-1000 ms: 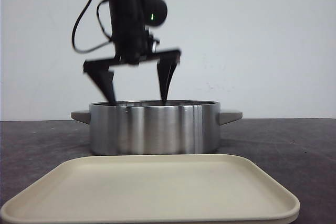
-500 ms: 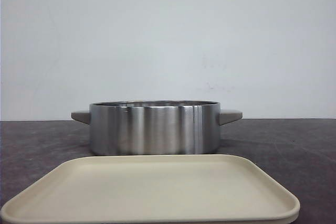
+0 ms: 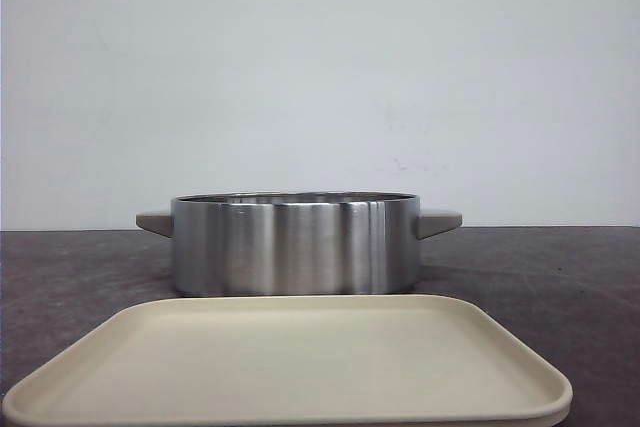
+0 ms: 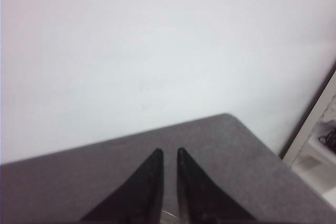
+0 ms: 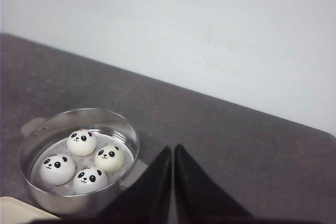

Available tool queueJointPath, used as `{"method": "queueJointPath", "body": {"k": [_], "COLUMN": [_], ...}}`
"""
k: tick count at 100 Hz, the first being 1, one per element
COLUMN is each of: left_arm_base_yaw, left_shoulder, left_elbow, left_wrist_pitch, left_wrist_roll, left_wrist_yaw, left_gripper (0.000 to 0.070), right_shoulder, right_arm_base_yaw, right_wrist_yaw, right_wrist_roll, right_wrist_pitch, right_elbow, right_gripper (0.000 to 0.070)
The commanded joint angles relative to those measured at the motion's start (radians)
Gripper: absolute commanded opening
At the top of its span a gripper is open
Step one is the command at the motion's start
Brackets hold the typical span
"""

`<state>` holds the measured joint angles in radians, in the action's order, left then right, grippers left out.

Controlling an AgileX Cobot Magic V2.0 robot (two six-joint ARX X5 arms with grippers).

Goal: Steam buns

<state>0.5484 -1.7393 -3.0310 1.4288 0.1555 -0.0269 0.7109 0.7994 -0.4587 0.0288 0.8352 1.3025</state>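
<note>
Sitting together in the steel pot (image 5: 79, 162) at the lower left of the right wrist view, the 4 buns (image 5: 83, 161) fill its floor in a tight cluster, each glossy white dome turned panda-face up and touching or nearly touching its neighbours; that close packing looks deliberate, since all 4 have to share 1 round vessel to be steamed at once. In the front view the pot (image 3: 295, 244) stands at mid-frame on the dark table (image 3: 560, 267), its wall hiding the buns from that low angle, with 2 grey handles sticking out at either side. Just in front of it, along the bottom of the frame, lies the cream tray (image 3: 290, 362), bare, which fits a tray that served as the place the buns came from. Neither arm shows in the front view. The right gripper (image 5: 172, 153) hangs high above the table near the pot, its jaws pressed together with only a thin slit between the black tips and nothing pinched. The left gripper (image 4: 169, 156) is likewise drawn up and aimed at the far table edge and white wall, jaws pressed nearly together and holding nothing. Judging by this layout, the loading is complete and both arms are parked clear so the pot stands unobstructed; no lid is visible in any view.
</note>
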Motion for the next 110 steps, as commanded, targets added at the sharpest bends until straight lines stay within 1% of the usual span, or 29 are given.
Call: {"method": "queueJointPath", "body": {"k": [1,10,21,26,33,41,47,55,64,74,91,110], "left_arm_base_yaw": [0.008,0.008,0.008,0.008,0.008,0.008,0.008,0.008,0.008,0.008,0.008,0.008], "left_shoulder": [0.08,0.227,0.443,0.544,0.688,0.84,0.946,1.07,1.167,1.223,1.249,1.25], "left_elbow": [0.024,0.188,0.489,0.634,0.819,1.001,1.119,1.246,1.331,1.368,1.369,1.369], "left_wrist_pitch": [0.062,0.062,0.062,0.062,0.061,0.061,0.06,0.059,0.059,0.059,0.059,0.059], "left_wrist_roll": [-0.028,-0.022,-0.005,0.0,0.036,0.096,0.151,0.203,0.214,0.219,0.234,0.231], "left_wrist_yaw": [-0.01,-0.01,-0.016,-0.055,-0.116,-0.167,-0.212,-0.261,-0.286,-0.295,-0.29,-0.288], "left_gripper": [0.0,0.0,0.0,0.0,0.0,0.0,0.0,0.0,0.0,0.0,0.0,0.0], "right_shoulder": [0.004,0.004,0.004,0.004,0.004,0.005,0.005,0.006,0.01,0.028,0.04,0.039], "right_arm_base_yaw": [0.011,0.011,0.01,0.01,0.01,0.01,0.01,0.01,0.01,0.01,0.01,0.01], "right_wrist_yaw": [0.018,0.042,0.059,0.079,0.103,0.126,0.127,0.131,0.148,0.171,0.17,0.171], "right_wrist_roll": [-0.012,-0.02,-0.05,-0.062,-0.067,-0.07,-0.071,-0.08,-0.103,-0.114,-0.117,-0.115], "right_wrist_pitch": [-0.063,-0.149,-0.247,-0.286,-0.341,-0.409,-0.463,-0.521,-0.574,-0.596,-0.586,-0.573], "right_elbow": [-0.009,-0.038,-0.053,-0.056,-0.061,-0.075,-0.093,-0.116,-0.138,-0.143,-0.143,-0.143], "right_gripper": [0.0,0.0001,0.0001,0.0001,0.0001,0.0001,0.0001,0.0001,0.0001,0.0001,0.0001,0.0001]}}
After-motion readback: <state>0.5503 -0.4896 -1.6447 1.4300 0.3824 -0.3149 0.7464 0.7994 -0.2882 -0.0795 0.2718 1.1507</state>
